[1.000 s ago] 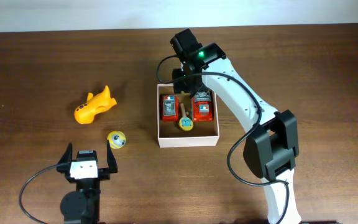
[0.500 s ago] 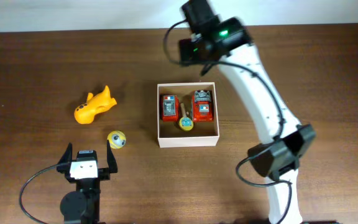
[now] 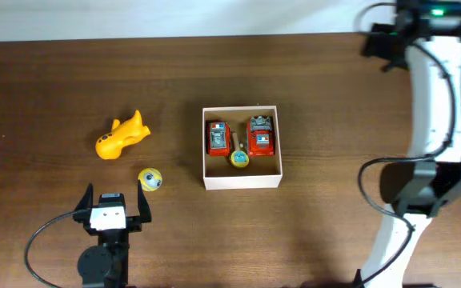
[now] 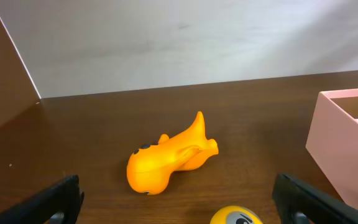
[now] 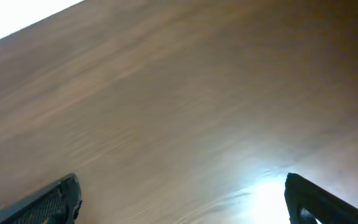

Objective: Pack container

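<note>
Probably a robotics lab: bare wooden table [image 3: 54, 80], plain white wall [image 4: 166, 37] (cabled robot arms [image 3: 434, 96]).

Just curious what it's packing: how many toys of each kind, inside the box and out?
Red cars in the container: 2
Yellow round toy between them: 1
Yellow ball, outside: 1
Orange toy, outside: 1
Total: 5

Table [image 3: 54, 80]: dark brown, fine wood grain.
Box [image 3: 242, 182]: white walls, tan floor; its wall looks pinkish from the left wrist.
Cars [image 3: 218, 138]: both red, blue and white patches on top.
Round toy [image 3: 239, 159], at 6 o'clock between the cars: yellow, teal centre.
Animal toy [image 3: 120, 137], at 9 o'clock of the box: orange-yellow.
Ball [image 3: 150, 179]: yellow, dark spot.
Left gripper [image 3: 115, 194]: black fingers, white block.
Right arm [image 3: 434, 80]: white, black joints, green light.
</note>
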Robot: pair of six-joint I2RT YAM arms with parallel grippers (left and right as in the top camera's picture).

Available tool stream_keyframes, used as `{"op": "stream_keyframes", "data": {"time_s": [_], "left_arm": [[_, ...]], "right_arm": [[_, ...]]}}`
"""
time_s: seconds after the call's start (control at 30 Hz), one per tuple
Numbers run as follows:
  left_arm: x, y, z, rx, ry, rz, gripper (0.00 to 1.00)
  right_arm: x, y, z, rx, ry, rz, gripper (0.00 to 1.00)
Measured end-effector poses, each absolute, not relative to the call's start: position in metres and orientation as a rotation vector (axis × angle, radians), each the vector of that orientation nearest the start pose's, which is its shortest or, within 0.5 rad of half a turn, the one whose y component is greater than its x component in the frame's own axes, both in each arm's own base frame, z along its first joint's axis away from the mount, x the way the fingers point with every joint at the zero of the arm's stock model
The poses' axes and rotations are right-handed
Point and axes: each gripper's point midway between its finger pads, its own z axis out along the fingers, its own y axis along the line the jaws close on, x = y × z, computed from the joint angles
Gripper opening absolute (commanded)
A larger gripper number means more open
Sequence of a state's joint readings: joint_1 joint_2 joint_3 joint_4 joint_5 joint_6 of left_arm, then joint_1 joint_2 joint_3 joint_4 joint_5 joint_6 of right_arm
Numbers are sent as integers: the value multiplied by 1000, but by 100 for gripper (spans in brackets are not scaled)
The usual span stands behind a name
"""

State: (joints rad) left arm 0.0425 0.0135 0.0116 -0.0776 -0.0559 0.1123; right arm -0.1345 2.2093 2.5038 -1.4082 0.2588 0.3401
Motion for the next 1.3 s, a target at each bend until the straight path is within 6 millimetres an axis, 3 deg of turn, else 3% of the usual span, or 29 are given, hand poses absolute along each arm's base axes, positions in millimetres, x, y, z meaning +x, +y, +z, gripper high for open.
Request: {"op": "stream_keyframes", "data": {"time_s": [0.1,0.27,0.77,1.0,1.13,1.3], "left_arm": [[245,20,157,15,1652,164,99],[245,20,157,15,1653,164,99],[245,20,158,16,1647,163,99],[245,7,203,5,1493,40,99],[240,8,214,-42,1637,4,99],[247,9,261,-76,1847,-9,99]], "right_arm": [[483,-134,237,772,2550,-253,99],[475,-148,232,831,2569,-164,99],[473,-145,230,834,2584,-115,99],[474,-144,230,831,2585,-107,99],[474,-144,230,833,2586,-104,99],[474,-143,230,831,2586,-99,99]]}}
